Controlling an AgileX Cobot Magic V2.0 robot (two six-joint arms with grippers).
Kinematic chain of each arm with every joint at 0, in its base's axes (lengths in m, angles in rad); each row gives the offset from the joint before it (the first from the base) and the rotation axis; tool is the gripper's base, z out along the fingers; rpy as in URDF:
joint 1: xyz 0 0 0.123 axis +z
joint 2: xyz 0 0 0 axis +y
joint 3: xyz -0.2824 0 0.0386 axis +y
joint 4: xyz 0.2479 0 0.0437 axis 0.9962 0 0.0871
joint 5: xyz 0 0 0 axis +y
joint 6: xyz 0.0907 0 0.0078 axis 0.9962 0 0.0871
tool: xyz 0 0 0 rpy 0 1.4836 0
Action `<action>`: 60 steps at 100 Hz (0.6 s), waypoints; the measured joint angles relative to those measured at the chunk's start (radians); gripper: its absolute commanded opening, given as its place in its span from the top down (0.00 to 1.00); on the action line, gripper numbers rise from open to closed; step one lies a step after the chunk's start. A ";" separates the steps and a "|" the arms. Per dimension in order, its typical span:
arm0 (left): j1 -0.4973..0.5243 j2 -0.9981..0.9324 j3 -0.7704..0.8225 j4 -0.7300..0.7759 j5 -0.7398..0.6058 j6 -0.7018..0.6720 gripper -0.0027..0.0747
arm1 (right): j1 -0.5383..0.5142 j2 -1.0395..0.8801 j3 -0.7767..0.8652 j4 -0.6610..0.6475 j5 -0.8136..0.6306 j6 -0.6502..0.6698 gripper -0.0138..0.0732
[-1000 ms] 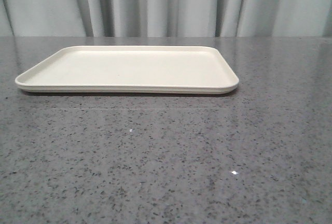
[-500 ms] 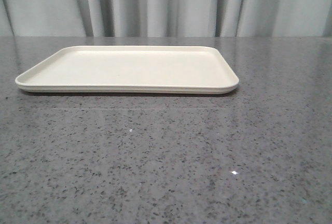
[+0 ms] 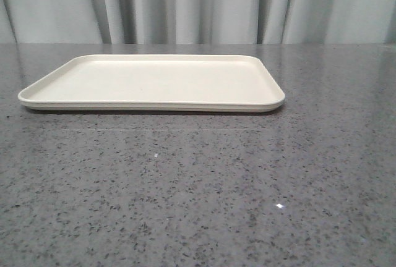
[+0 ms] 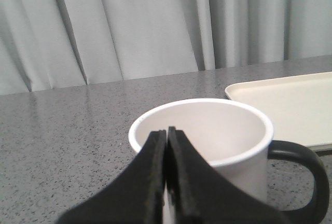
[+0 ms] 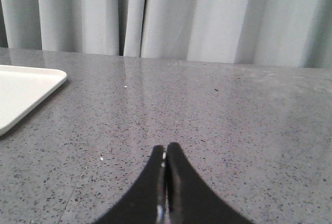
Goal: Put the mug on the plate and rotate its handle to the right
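The cream plate point(image 3: 154, 103) lies flat at the back middle of the grey table and nothing is on it. The white mug point(image 4: 207, 130) shows only in the left wrist view, upright on the table, with its black handle point(image 4: 306, 164) on the side towards the plate point(image 4: 290, 105). Its smiley face is hidden. My left gripper point(image 4: 167, 129) is shut, its tips close in front of the mug's near rim and holding nothing that I can see. My right gripper point(image 5: 165, 146) is shut and empty, low over bare table, with a corner of the plate point(image 5: 21, 92) off to one side.
Grey speckled tabletop point(image 3: 198, 193) stretches in front of the plate. Pale curtains point(image 3: 198, 4) hang behind the table's far edge. Neither arm nor the mug shows in the front view.
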 measured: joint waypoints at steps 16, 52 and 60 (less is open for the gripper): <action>0.000 0.000 0.000 -0.002 0.000 0.000 0.99 | 0.000 0.000 0.000 0.000 0.000 0.000 0.92; 0.000 0.000 0.000 -0.054 -0.018 0.000 0.99 | 0.000 0.000 0.000 0.000 -0.002 0.000 0.92; 0.000 0.000 0.000 -0.089 -0.038 0.000 0.99 | 0.000 0.000 0.000 0.000 -0.004 0.000 0.92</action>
